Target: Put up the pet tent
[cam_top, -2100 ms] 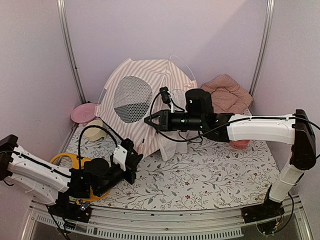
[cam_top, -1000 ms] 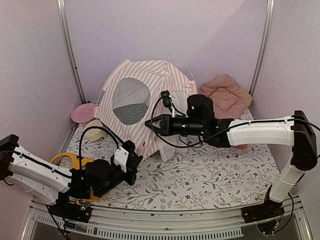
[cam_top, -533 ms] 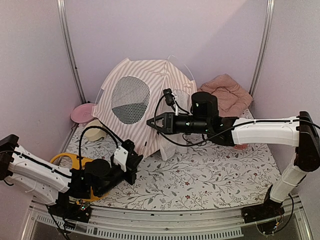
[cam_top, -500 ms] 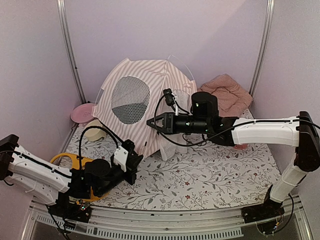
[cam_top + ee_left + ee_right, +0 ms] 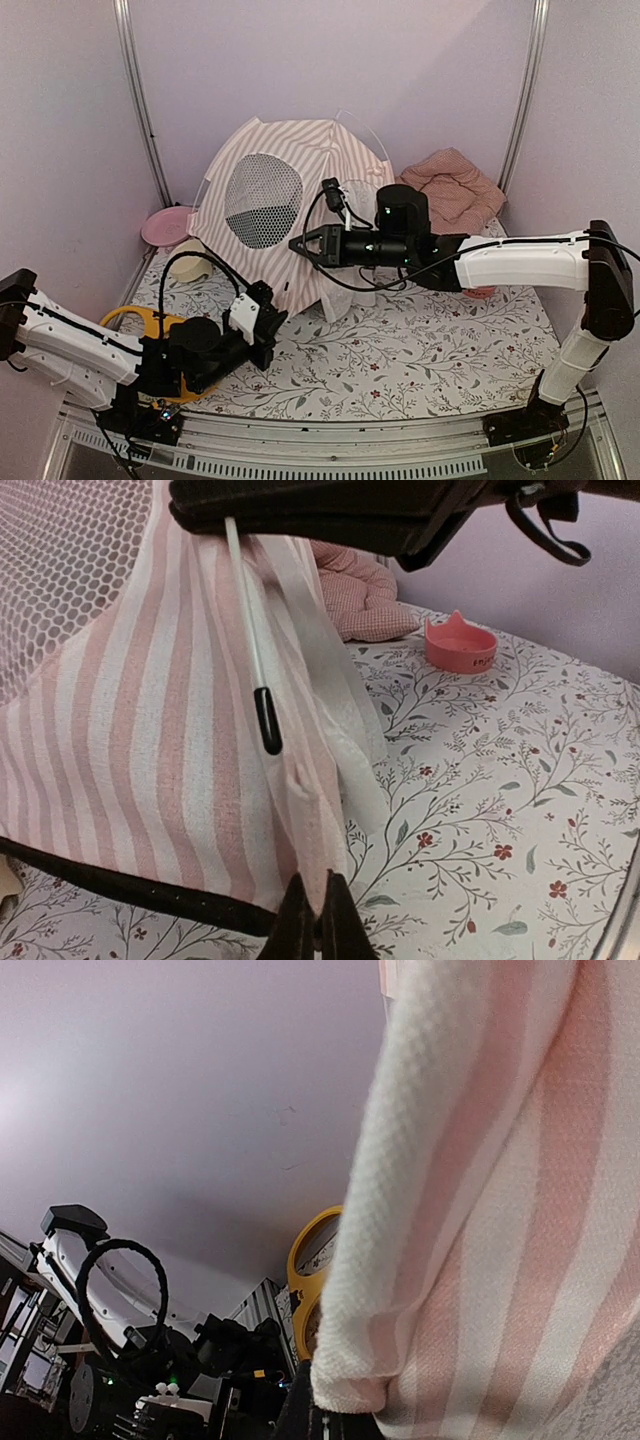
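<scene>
1. The pet tent (image 5: 300,160) stood at the back of the table (image 5: 430,350), left of centre, its round mesh window (image 5: 262,200) turned toward the left arm.
2. The left gripper (image 5: 314,920) was pressed together on a fold at the tent's lower front corner, just past the black bottom hem (image 5: 130,888).
3. The right gripper (image 5: 294,243) was also closed, clamped on a striped fabric edge higher up that front corner.
4. A thin pole (image 5: 266,720) with a black tip hung along this edge.
5. A cushion (image 5: 455,190) lay just beside the tent's right side, with a pink bowl (image 5: 460,646) nearer the front.
6. Bare flowered tabletop stretched in front of the tent, between the arms.
</scene>
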`<state>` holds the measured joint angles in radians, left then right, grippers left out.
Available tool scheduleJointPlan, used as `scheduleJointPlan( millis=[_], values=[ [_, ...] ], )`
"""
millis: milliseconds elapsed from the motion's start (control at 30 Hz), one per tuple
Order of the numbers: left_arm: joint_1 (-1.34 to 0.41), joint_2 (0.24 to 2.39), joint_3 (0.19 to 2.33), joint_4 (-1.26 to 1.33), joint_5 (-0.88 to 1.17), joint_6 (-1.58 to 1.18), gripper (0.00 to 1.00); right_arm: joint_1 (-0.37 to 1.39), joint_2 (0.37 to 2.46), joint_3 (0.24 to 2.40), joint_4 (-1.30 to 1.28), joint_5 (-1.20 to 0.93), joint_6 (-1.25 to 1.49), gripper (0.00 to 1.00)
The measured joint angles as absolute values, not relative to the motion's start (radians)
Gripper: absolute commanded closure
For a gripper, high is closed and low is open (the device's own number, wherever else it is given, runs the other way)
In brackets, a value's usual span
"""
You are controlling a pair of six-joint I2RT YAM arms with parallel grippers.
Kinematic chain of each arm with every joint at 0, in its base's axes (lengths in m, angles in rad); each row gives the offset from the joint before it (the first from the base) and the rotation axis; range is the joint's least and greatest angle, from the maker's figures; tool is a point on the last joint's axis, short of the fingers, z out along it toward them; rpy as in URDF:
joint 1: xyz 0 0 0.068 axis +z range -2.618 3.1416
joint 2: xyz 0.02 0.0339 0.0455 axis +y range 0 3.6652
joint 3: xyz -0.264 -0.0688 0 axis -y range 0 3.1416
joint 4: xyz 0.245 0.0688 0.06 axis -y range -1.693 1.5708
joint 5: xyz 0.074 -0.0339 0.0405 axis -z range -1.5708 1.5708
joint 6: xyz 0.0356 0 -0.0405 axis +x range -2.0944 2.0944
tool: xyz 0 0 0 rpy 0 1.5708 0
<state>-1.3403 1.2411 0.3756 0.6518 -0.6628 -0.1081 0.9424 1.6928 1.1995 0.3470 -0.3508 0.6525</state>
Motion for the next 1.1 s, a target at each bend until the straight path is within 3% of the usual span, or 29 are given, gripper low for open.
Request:
scheduleJointPlan(
  millis=[1100],
  values=[
    [-1.335,1.235,0.379,0.647,-0.641,-0.109,1.0,0.942,1.675,1.168,0.368,-0.329,0.657,1.0]
  ],
)
